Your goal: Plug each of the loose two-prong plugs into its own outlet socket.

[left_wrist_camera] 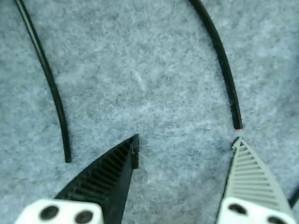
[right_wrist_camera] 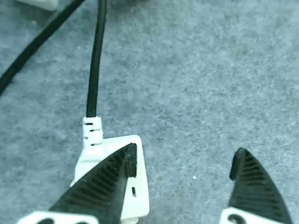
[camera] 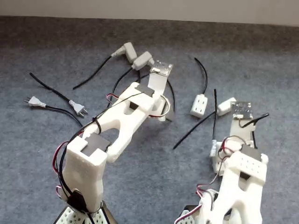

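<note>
White outlet socket [right_wrist_camera: 140, 186] off-centre under right gripper [right_wrist_camera: 187, 149], spread wide | left gripper [left_wrist_camera: 187, 139] spread too

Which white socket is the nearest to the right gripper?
The white socket on the black cable, lying right at one finger of the right gripper; the other sockets lie farther off.

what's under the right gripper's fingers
A white outlet socket with a black cord lies on the grey carpet under one finger of the open right gripper. That finger hides part of the socket's top.
</note>
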Robot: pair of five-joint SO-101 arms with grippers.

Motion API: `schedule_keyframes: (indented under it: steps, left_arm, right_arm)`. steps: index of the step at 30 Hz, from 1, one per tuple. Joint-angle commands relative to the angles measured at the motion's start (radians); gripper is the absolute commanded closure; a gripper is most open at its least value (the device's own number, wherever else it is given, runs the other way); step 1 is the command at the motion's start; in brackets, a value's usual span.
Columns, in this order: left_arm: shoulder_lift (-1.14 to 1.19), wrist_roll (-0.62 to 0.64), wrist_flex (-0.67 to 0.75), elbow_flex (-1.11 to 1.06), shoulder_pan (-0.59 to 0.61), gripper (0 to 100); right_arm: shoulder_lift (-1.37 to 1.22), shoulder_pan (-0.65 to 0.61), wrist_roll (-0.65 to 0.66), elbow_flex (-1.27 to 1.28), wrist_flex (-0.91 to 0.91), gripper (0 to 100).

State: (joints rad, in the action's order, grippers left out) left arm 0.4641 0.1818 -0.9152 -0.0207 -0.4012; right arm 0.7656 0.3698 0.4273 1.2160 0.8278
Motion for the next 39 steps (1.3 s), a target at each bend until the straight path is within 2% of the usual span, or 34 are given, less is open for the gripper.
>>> schedule_keyframes:
  steps: [1, 4, 8, 11, 13, 18, 25, 27, 31, 33, 39]
  left_arm:
    - [-0.016, 0.008, 0.018, 0.039, 0.007, 71]
    - [-0.016, 0.008, 0.018, 0.039, 0.007, 71]
    - [-0.016, 0.008, 0.018, 0.039, 0.007, 71]
    - [-0.016, 0.008, 0.018, 0.039, 0.007, 71]
    - [-0.016, 0.008, 0.018, 0.039, 0.007, 71]
    - [-0.015, 0.008, 0.018, 0.038, 0.007, 71]
    - [-0.015, 0.008, 0.018, 0.039, 0.007, 71]
    - [-0.015, 0.008, 0.018, 0.041, 0.007, 71]
    - [-0.015, 0.008, 0.018, 0.041, 0.007, 71]
    - [-0.015, 0.008, 0.018, 0.041, 0.007, 71]
    - [-0.015, 0.008, 0.018, 0.041, 0.008, 71]
  right_arm:
    - [0.188, -0.067, -0.012, 0.084, 0.002, 65.2]
    - [0.384, -0.094, -0.012, 0.159, 0.010, 65.2]
    - [0.599, -0.183, -0.017, 0.186, 0.200, 65.2]
    - [0.694, -0.259, -0.106, 0.191, 0.303, 65.2]
    - [0.710, -0.269, -0.124, 0.197, 0.298, 65.2]
    - [0.601, -0.231, -0.123, 0.189, 0.289, 65.2]
    - [0.280, -0.222, -0.123, 0.174, 0.120, 65.5]
    - [0.206, -0.193, -0.124, 0.136, 0.111, 69.4]
    - [0.104, -0.105, -0.129, 0.047, 0.113, 85.7]
    - [0.064, -0.081, -0.126, 0.024, 0.111, 90.7]
    - [-0.035, -0.090, -0.124, 0.012, 0.050, 90.9]
